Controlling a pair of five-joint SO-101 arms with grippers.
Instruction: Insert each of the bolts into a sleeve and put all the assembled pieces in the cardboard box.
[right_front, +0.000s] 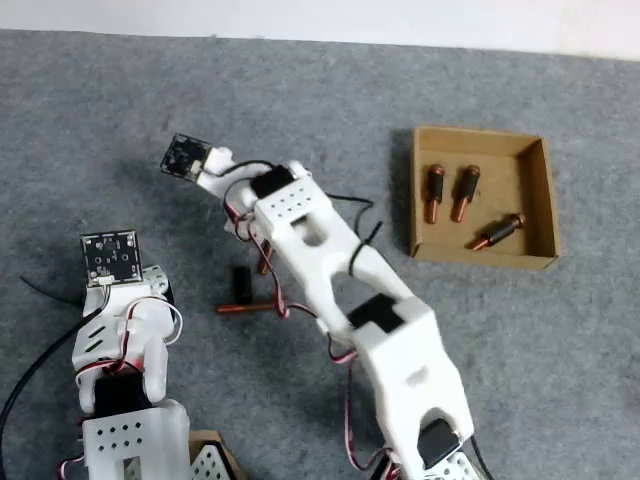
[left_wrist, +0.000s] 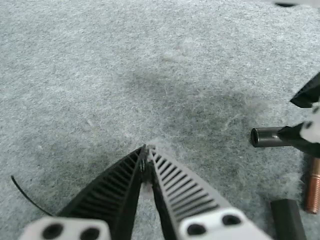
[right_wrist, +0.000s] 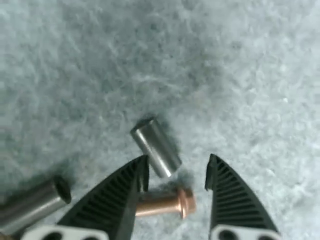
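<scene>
1. Where the grey felt table (right_front: 120, 90) spreads under everything, you have both arms over its left half. The right arm (right_front: 330, 260) stretches diagonally away from the near edge, and the left arm (right_front: 125, 340) stands at the near left.
2. Your cardboard box (right_front: 480, 258) sits open, well apart from both arms on the right. Three assembled pieces (right_front: 434, 193) lie inside it, apart from one another.
3. Your right gripper (right_wrist: 178, 160) is spread wide. A sleeve and a bolt lie on the felt in the gap between its fingers.
4. Your left gripper (left_wrist: 146, 154) has its fingers pressed together with nothing between them, and the tips point down at bare felt.
5. That sleeve (right_wrist: 156, 147) is a short dark tube lying on its side, closer to one finger than the other.
6. A second sleeve (right_front: 241, 283) lies on the table between the two arms.
7. The bolt (right_wrist: 167, 204) is copper-coloured and lies just beside the first sleeve.
8. A second bolt (right_front: 245, 308) lies flat just beside the second sleeve, on its near side.
</scene>
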